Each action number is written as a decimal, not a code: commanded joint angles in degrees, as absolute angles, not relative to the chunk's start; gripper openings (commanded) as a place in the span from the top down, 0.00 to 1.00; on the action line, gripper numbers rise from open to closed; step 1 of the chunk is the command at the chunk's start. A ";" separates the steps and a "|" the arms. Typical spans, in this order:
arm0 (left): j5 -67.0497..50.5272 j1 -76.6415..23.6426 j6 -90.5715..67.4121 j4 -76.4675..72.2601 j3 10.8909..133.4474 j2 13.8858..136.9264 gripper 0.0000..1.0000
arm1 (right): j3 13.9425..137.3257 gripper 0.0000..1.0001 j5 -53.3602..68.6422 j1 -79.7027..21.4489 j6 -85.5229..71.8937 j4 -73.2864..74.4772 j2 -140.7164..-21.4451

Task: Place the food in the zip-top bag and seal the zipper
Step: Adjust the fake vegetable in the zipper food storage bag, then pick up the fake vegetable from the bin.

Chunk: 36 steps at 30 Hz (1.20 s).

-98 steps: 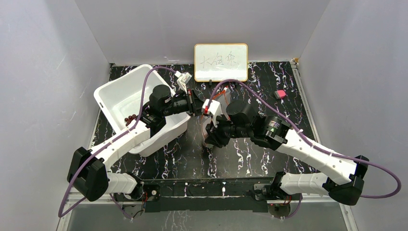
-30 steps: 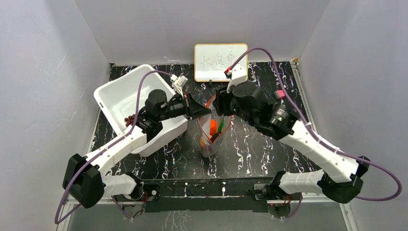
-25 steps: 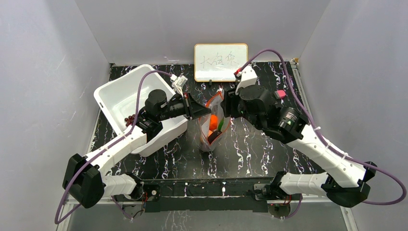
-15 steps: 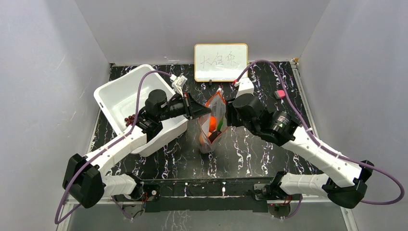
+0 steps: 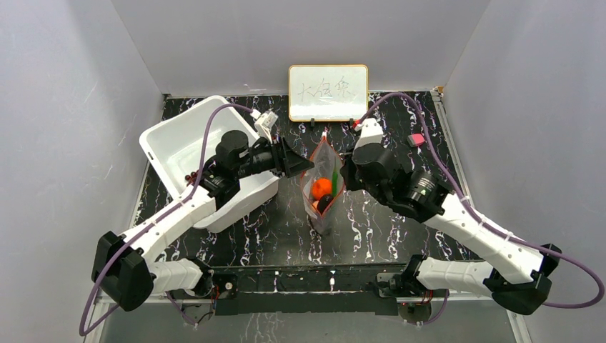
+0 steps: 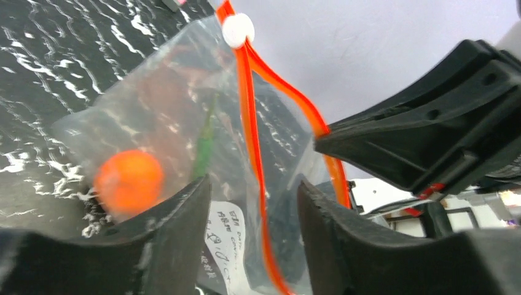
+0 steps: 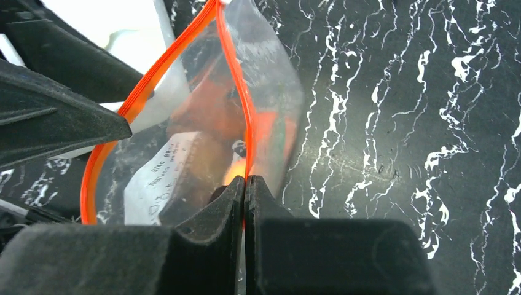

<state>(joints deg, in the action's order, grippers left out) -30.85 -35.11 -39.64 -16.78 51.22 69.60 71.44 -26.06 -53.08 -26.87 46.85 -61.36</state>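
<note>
The zip-top bag (image 5: 326, 194) hangs upright between my two grippers at the table's middle. Inside it show food pieces: an orange fruit (image 5: 321, 187), a green bit (image 5: 336, 177) and a dark piece (image 5: 326, 204). Its zipper (image 7: 228, 67) stands parted into two red-orange strips that meet at a white slider (image 6: 238, 29). My right gripper (image 7: 246, 181) is shut on one strip. My left gripper (image 6: 253, 187) is open, its fingers either side of the other strip (image 6: 249, 123) without pinching it. A grape bunch (image 5: 191, 177) lies in the bin.
The white bin (image 5: 163, 133) sits at the left under my left arm. A small whiteboard (image 5: 328, 93) leans on the back wall. A small red object (image 5: 415, 139) lies at the right rear of the black marbled table (image 5: 386, 236).
My left gripper has opened off the bag's edge. My right gripper has closed on the zipper strip, and that arm has moved toward the back of the table. The bag has shifted slightly right.
</note>
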 commanded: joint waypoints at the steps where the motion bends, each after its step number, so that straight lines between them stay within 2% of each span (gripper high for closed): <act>1: -25.38 -35.43 -33.95 -7.88 56.37 65.41 0.41 | 71.39 1.00 -25.41 -52.91 -26.17 39.92 -57.93; 3: -23.73 -35.42 -31.31 -3.39 58.43 64.78 0.36 | 71.57 1.00 -26.25 -52.94 -26.30 40.26 -57.60; 10: -13.96 -35.42 -22.81 14.00 65.60 62.16 0.28 | 72.67 1.00 -29.00 -52.91 -26.28 41.48 -57.37; 11: -11.87 -35.42 -21.81 16.24 66.37 61.66 0.21 | 72.68 1.00 -28.85 -52.87 -26.32 41.59 -57.31; 12: -9.68 -35.38 -20.93 18.56 67.12 61.17 0.04 | 72.73 1.00 -28.64 -52.86 -26.50 41.84 -57.31; 13: -7.86 -35.41 -20.17 20.54 67.76 60.75 0.02 | 72.83 1.00 -28.45 -52.89 -26.80 42.17 -57.26; 18: 3.40 -35.42 -17.46 28.63 70.12 59.00 0.02 | 72.78 1.00 -27.83 -52.89 -27.59 42.46 -55.83; 22: 15.97 -35.40 -17.31 37.34 72.50 60.41 0.02 | 72.39 1.00 -27.58 -52.89 -27.56 42.62 -54.28; 25: 20.97 -34.98 -15.91 42.39 74.03 62.68 0.02 | 71.72 1.00 -27.19 -52.91 -27.39 42.48 -53.20; 28: 21.58 -33.46 -13.52 44.94 74.07 65.40 0.02 | 71.17 1.00 -26.19 -52.91 -27.50 42.54 -52.19; 33: 14.98 -24.26 -13.39 41.60 69.86 67.13 0.16 | 70.86 1.00 -24.61 -52.87 -27.49 42.98 -51.38; 36: 10.13 -18.48 -14.28 37.00 66.12 66.94 0.21 | 70.53 1.00 -24.37 -52.86 -26.94 42.52 -51.12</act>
